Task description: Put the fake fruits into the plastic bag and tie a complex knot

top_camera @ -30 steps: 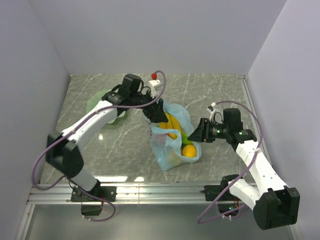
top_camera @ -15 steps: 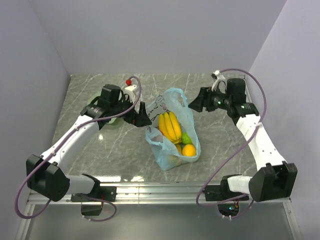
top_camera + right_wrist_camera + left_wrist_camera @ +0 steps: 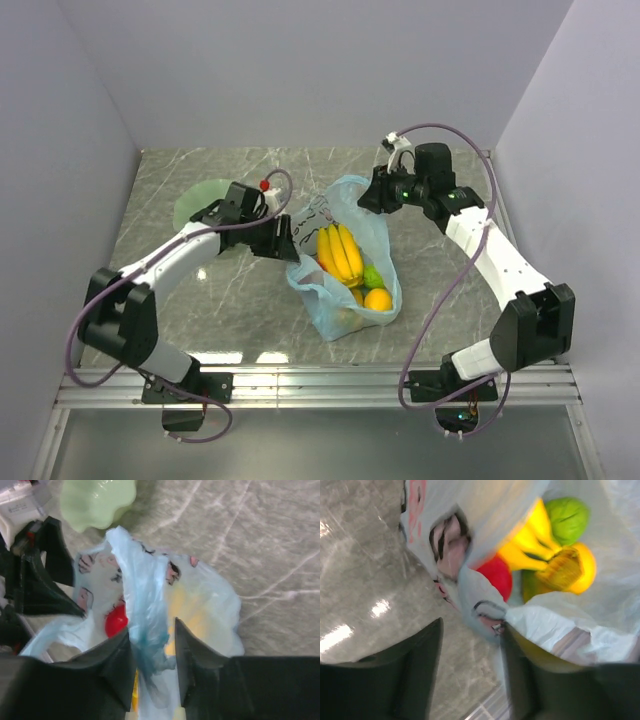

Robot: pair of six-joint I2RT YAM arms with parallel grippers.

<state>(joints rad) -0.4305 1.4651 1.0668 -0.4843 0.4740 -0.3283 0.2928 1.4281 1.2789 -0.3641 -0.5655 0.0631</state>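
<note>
The light-blue plastic bag point(image 3: 338, 300) lies open mid-table. It holds the fake fruits: a yellow banana bunch point(image 3: 340, 250), a small green fruit point(image 3: 372, 277) and an orange round fruit point(image 3: 378, 299). The left wrist view also shows a red apple point(image 3: 496, 576) inside. My left gripper point(image 3: 283, 241) is open at the bag's left rim, and the rim's edge point(image 3: 485, 611) lies against its right finger point(image 3: 520, 675). My right gripper point(image 3: 366, 198) is at the bag's far end. Its jaws are apart around a bunched handle point(image 3: 147, 645), with a gap on the right side.
A pale green wavy-edged dish point(image 3: 197, 201) sits at the back left, behind the left arm. It also shows at the top of the right wrist view, dish point(image 3: 97, 500). Walls close in the table on the left, back and right.
The right arm swung from the bag's right side to its far end and narrowed its jaws around the handle. The left gripper left the bag's mouth for its left rim.
</note>
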